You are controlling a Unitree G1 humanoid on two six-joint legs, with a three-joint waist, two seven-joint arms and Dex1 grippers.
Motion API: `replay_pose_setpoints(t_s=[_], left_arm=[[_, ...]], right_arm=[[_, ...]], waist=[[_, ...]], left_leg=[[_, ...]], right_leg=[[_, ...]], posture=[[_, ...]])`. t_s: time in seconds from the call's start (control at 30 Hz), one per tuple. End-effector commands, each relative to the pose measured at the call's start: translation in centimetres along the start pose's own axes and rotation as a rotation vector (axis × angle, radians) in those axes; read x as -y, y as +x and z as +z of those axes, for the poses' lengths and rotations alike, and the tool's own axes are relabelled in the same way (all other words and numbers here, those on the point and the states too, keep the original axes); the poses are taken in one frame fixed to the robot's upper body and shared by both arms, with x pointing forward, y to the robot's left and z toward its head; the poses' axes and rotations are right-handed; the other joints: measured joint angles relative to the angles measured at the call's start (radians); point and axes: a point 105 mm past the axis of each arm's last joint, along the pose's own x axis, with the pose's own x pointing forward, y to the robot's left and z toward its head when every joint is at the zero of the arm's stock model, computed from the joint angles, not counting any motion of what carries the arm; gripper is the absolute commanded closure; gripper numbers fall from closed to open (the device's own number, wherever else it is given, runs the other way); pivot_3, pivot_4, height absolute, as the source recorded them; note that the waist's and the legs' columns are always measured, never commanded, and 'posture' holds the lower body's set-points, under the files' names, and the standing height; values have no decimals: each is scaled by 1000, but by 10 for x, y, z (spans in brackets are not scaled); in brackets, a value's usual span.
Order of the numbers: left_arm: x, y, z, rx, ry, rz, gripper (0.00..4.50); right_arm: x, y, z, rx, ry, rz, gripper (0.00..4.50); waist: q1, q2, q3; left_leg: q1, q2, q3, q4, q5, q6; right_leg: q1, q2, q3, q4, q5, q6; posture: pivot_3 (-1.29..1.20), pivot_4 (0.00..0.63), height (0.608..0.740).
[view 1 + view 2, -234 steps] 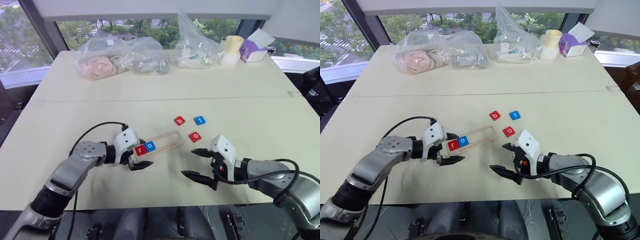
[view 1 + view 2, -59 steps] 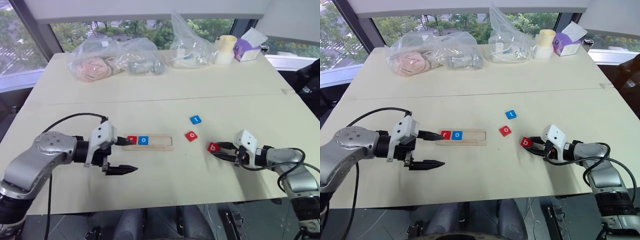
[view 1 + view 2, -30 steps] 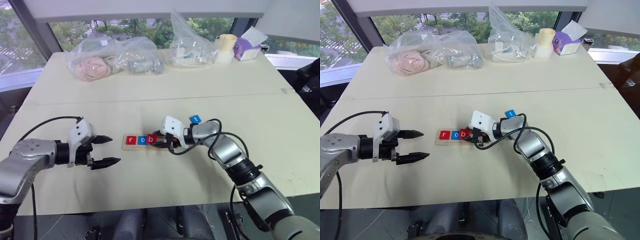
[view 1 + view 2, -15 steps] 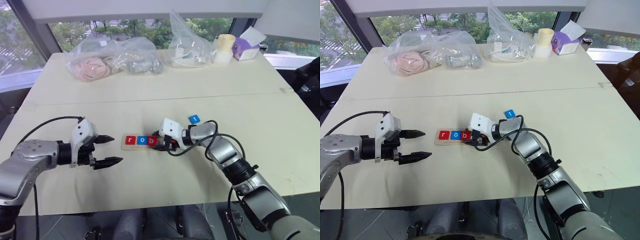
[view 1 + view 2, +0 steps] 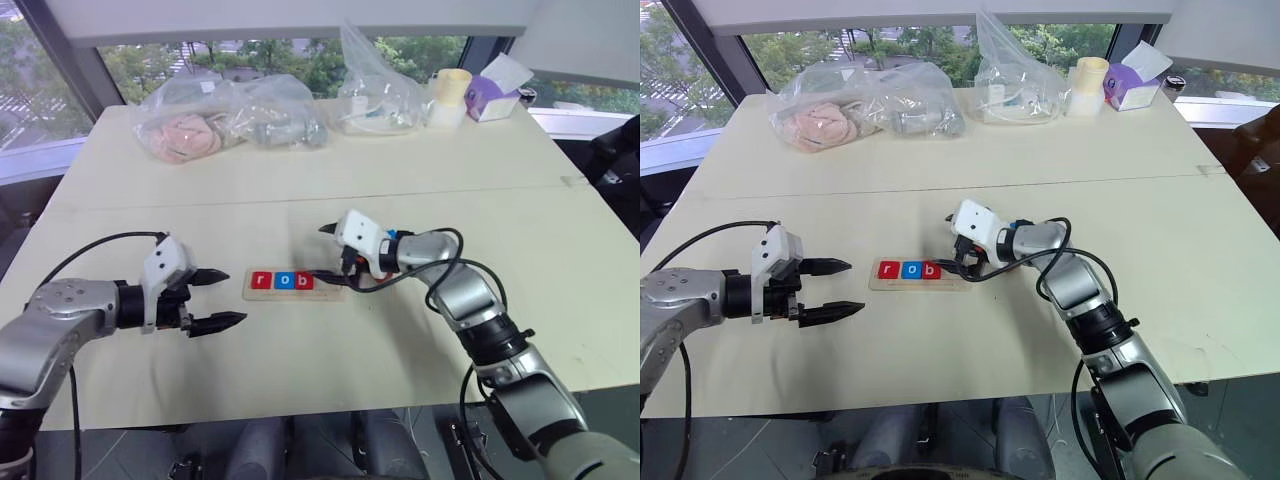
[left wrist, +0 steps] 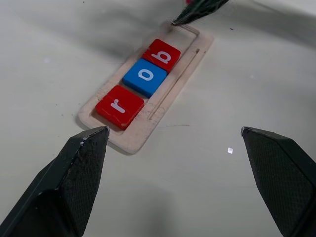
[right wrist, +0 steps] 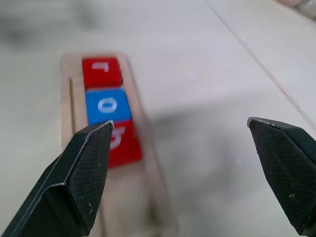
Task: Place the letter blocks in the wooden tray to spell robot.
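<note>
Right hand (image 5: 326, 252) wide, empty, above wooden tray (image 5: 292, 283) right end; b block (image 5: 303, 281) just left.

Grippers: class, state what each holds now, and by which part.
Nothing. The left gripper and right gripper are both open and empty; the b block lies in the wooden tray.

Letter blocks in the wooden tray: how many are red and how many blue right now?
Red square tiles: 2, the r tile and the b tile
Blue square tiles: 1, the o tile
Total in the long light-wood tray: 3
</note>
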Motion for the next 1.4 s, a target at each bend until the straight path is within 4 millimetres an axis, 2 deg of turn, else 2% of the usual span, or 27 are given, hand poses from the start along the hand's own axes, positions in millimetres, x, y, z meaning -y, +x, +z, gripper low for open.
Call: replay_pose_setpoints(t_s=[0.03, 0.17, 0.27, 0.33, 0.43, 0.53, 0.7, 0.8, 0.87, 1.03, 1.13, 1.27, 1.3, 1.4], left_arm=[[-4, -3, 11, 32, 30, 13, 0], [-5, -2, 12, 32, 34, 10, 0], [-2, 0, 17, 51, 38, 1, 0], [2, 4, 23, 81, 43, -12, 0], [10, 12, 30, 115, 55, -36, 0], [21, 24, 43, 164, 77, -72, 0], [27, 34, 51, 181, 97, -103, 0], [25, 36, 51, 180, 96, -107, 0], [21, 38, 48, 166, 100, -106, 0], [18, 40, 47, 161, 102, -104, 0], [16, 40, 47, 160, 104, -94, 0], [16, 39, 46, 159, 100, -86, 0], [17, 39, 45, 158, 99, -85, 0], [19, 40, 44, 157, 97, -87, 0]], right_arm=[[1, -4, 6, 12, -47, -31, 47], [6, -7, -5, -22, -56, -80, 47], [22, -21, -6, 0, 13, -198, 47], [37, -36, -2, 51, 136, -320, 47], [46, -57, -3, 84, 299, -457, 47], [35, -78, -11, 49, 431, -576, 47], [7, -89, -23, -58, 495, -621, 47], [-6, -86, -26, -86, 528, -606, 47], [-16, -77, -33, -114, 545, -575, 47], [-19, -57, -49, -161, 565, -569, 47], [-13, -57, -57, -189, 568, -609, 901], [-9, -61, -57, -191, 568, -640, 3110], [-9, -62, -54, -184, 569, -645, 3323], [-11, -65, -46, -169, 579, -657, 3308]], waist=[[0, 0, 0], [-2, 0, 0], [-1, 0, 0], [4, 0, 0], [5, 0, 0], [8, 0, 0], [-1, 0, 0], [-2, 0, 0], [0, 0, 0], [0, 0, 0], [1, 0, 0], [2, 0, 0], [2, 0, 0], [2, 0, 0]], left_leg=[[0, 0, 0, 0, 0, 0], [0, 0, 0, 0, 0, 0], [0, 0, 0, 0, 0, 0], [0, 0, 0, 0, 0, 0], [0, 0, -1, 1, 0, 0], [0, 0, -1, 1, 0, 0], [0, 0, -1, 0, 0, 0], [1, 0, 0, 0, 0, 0], [1, 0, 0, 0, 0, 0], [1, 0, 0, 0, 0, 0], [1, 0, 0, 0, 0, 0], [1, 0, 0, 0, 0, 0], [1, 0, 0, 0, 0, 0], [1, 0, 0, 0, 0, 0]], right_leg=[[0, 0, 0, 0, 0, 0], [0, 0, 0, 0, 0, 0], [0, 0, 0, 0, 0, 0], [0, 0, 0, 0, 0, 0], [0, 0, 0, 0, 0, 0], [0, 0, 0, 2, 0, 0], [0, 0, 1, 2, 0, 0], [0, 0, 1, 2, -1, 0], [0, 0, 1, 2, -1, 0], [1, 0, 1, 1, -1, 0], [1, 0, 1, 1, -1, 0], [1, 0, 1, 1, -1, 0], [1, 0, 1, 1, -1, 0], [1, 0, 1, 1, -1, 0]], posture=[[0, 150, 740], [0, 150, 740], [0, 150, 740], [0, 150, 740], [0, 150, 740], [0, 150, 740], [0, 150, 740], [0, 150, 740], [0, 150, 740], [0, 150, 740], [0, 150, 740], [0, 150, 740], [0, 150, 740], [0, 150, 740]])
